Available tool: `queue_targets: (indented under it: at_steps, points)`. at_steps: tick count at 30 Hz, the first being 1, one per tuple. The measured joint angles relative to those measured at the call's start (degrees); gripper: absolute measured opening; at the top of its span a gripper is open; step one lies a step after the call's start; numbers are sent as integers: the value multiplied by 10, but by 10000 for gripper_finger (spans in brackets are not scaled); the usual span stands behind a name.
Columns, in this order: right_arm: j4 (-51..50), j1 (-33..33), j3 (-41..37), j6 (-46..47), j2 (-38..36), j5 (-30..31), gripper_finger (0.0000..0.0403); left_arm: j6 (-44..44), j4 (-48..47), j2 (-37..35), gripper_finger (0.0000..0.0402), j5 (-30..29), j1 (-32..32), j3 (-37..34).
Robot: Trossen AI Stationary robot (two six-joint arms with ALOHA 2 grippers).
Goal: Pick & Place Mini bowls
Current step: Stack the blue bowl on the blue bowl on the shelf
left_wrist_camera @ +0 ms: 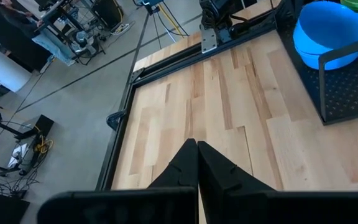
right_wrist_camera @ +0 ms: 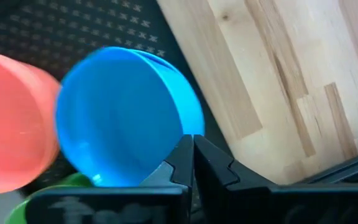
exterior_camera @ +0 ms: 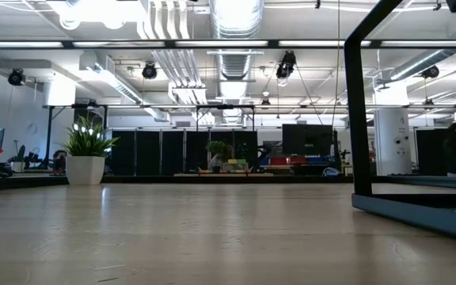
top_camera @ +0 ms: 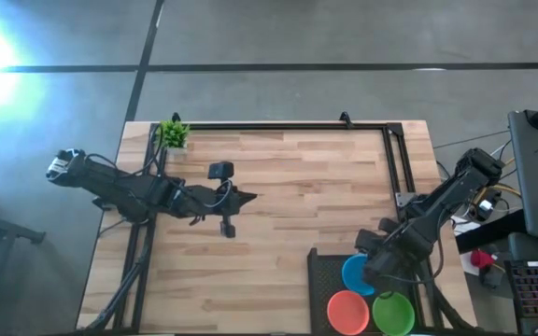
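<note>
Overhead arrangement of a two-arm station at the start of a bowl pick. The right gripper (top_camera: 378, 271) hangs over the black mesh tray (top_camera: 323, 271) at the near right corner of the wooden table (top_camera: 288, 187), directly above the blue stack of mini bowls (top_camera: 355, 272); the orange stack (top_camera: 347, 312) and green stack (top_camera: 393, 314) sit just nearer in the same tray, the three touching or almost so. In the right wrist view the fingers (right_wrist_camera: 182, 163) are pressed together with nothing between them, their tips meeting at the rim of the blue bowl (right_wrist_camera: 126, 115). The left gripper (top_camera: 243, 197) waits over the bare middle of the table, its fingers (left_wrist_camera: 194, 168) likewise closed and empty; a small potted plant (top_camera: 174, 133) stands at the far left corner. Principal risks, as judged from this pose: descending with the jaws still together would press on the rim and tip or skid the stack against the orange bowl (right_wrist_camera: 11, 121) instead of straddling the wall; nested bowls may lift as a pair or more, since the rims fit tightly; and the thin, smooth plastic wall may slip from a shallow pinch or catch on the tray frame during withdrawal.
</note>
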Motion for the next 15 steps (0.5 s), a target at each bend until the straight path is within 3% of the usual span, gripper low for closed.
queue_targets:
  at_steps: [9,15]
  points:
    - [47,0,-48,1,14,-3,8,0,-2,0,0,0,0,-7]
    - [44,0,-38,-7,11,-2,8,-1,-2,0,0,0,0,-9]
